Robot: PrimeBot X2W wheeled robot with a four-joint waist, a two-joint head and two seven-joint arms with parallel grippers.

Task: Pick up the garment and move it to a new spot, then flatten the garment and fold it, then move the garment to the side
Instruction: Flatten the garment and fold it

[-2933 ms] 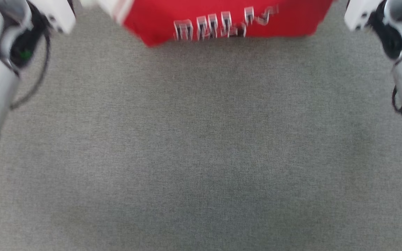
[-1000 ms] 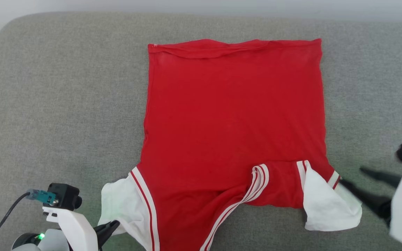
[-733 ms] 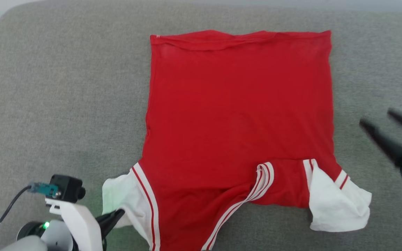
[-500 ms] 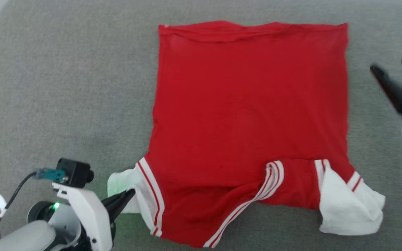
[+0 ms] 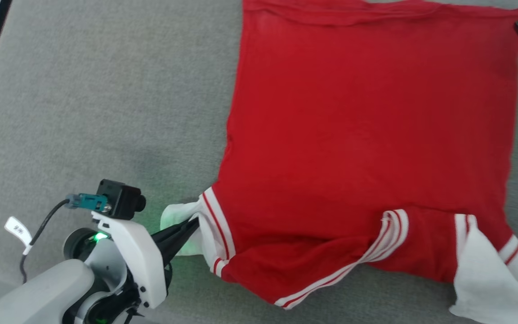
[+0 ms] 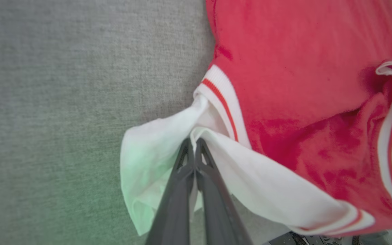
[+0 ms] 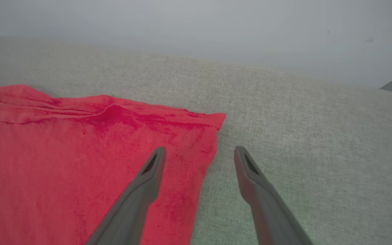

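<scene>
**Count:** one garment (image 5: 367, 130), two grippers, one cushion (image 5: 83, 112).

**Garment.** Red, with two white sleeves and red-white stripe trim. It lies spread on the grey cushion with the hem (image 5: 376, 11) at the far side and the sleeves at the near side. The body is mostly flat. The hem shows a shallow fold along its length, and the near edge between the sleeves is rumpled. The left sleeve (image 5: 178, 215) extends leftward. The right sleeve (image 5: 488, 279) lies crumpled at the near right.

**Left gripper** (image 6: 193, 142). The jaws are closed on the left sleeve, and white fabric is pinched between the fingertips and bunched around them, just beside the striped seam. In the head view the gripper sits at the garment's near left with its fingers pointing right into the sleeve. A small black camera (image 5: 119, 200) rides on its wrist.

**Right gripper** (image 7: 200, 151). The jaws stand wide apart and hold nothing. The gripper is at the garment's far right corner (image 7: 221, 119), which lies just beyond the fingertips. One finger is above red fabric and the other above bare cushion, so the side edge runs between them. Whether either finger touches the fabric cannot be told. A pale wall (image 7: 196, 27) rises behind the cushion.
</scene>
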